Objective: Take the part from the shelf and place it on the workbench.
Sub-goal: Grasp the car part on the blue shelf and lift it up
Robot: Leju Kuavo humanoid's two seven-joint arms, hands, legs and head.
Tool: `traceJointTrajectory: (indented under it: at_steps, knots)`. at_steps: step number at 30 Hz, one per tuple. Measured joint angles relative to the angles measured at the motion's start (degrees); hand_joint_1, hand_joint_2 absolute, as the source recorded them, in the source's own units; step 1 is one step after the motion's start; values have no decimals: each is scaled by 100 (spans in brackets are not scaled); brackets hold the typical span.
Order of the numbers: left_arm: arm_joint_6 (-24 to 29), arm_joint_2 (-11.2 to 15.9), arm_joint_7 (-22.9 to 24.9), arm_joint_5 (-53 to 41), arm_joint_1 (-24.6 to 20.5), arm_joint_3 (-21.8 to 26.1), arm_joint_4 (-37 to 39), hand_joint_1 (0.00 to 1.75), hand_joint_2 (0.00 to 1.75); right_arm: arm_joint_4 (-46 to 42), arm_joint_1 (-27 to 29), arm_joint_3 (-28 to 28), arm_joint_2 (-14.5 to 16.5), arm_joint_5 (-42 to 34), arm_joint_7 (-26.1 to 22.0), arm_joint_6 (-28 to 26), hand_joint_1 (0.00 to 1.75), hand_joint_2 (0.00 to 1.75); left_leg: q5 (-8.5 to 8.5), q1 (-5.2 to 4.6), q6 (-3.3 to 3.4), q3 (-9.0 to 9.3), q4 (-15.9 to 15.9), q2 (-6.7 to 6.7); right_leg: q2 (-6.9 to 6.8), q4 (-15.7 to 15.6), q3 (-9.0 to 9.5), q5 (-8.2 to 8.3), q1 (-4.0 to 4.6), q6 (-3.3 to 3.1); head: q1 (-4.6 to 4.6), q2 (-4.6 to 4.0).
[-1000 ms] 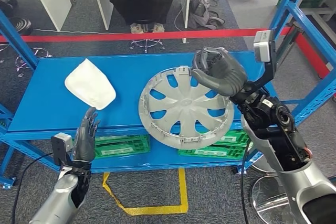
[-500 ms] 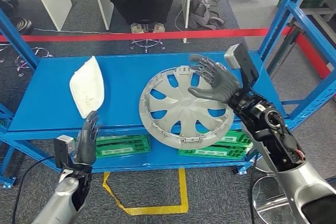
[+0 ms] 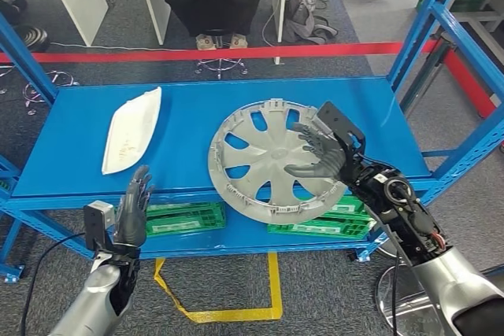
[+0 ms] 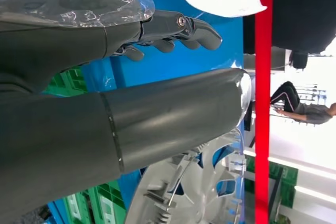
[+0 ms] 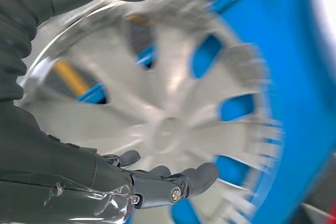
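Reaching for the silver wheel cover (image 3: 278,160) is the step in hand, and the cover serves as the landmark for all that follows. It lies flat on the blue shelf (image 3: 190,127), its near rim jutting a little past the shelf's front edge. The right hand (image 3: 318,151) hovers over the cover's right-hand side, palm turned toward its centre, fingers spread wide and holding nothing; whether the fingertips touch the spokes cannot be told from the head view, and the right wrist view is blurred. To do this well, I judge the hand should settle on the right rim, where the overhang past the shelf edge lets fingers slip beneath while the thumb presses on top. A grip through a spoke opening is the other choice, though the thin spokes may flex. The cover is broad and light, so one hand at its edge will likely let it droop or swing. The left hand (image 3: 131,212), well to the left of the cover and in front of the shelf, is upright with fingers straight, apart and empty; bringing it to the opposite rim would steady the lift. A white curved panel (image 3: 131,129) rests left of the cover, apart from it.
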Motion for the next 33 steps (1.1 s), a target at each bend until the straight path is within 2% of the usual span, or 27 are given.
traceJointTrajectory:
  at_steps: [4,7,17,33]
  knots:
    - [117,2,122,51,2,1,-50,0,0,658,-26,187,7,769,-389,181,0,175,1,0,0,-7,-1,-13,-10,1,1,0,0,0,0,0]
    - [178,4,162,89,7,1,-95,0,0,1130,-101,342,29,1051,-555,342,0,175,1,-1,-1,-8,0,-21,-18,2,2,0,0,1,-1,0]
    - [222,19,163,152,-17,0,-138,0,0,2071,-547,793,102,1410,-525,977,0,175,0,1,-3,27,-1,-4,-7,0,25,-6,1,-4,1,0]
    - [188,2,209,213,-154,-1,-140,0,0,3043,-1071,1200,144,1882,-799,1198,0,175,1,4,-10,118,-3,28,20,-5,93,2,3,-11,-4,0]
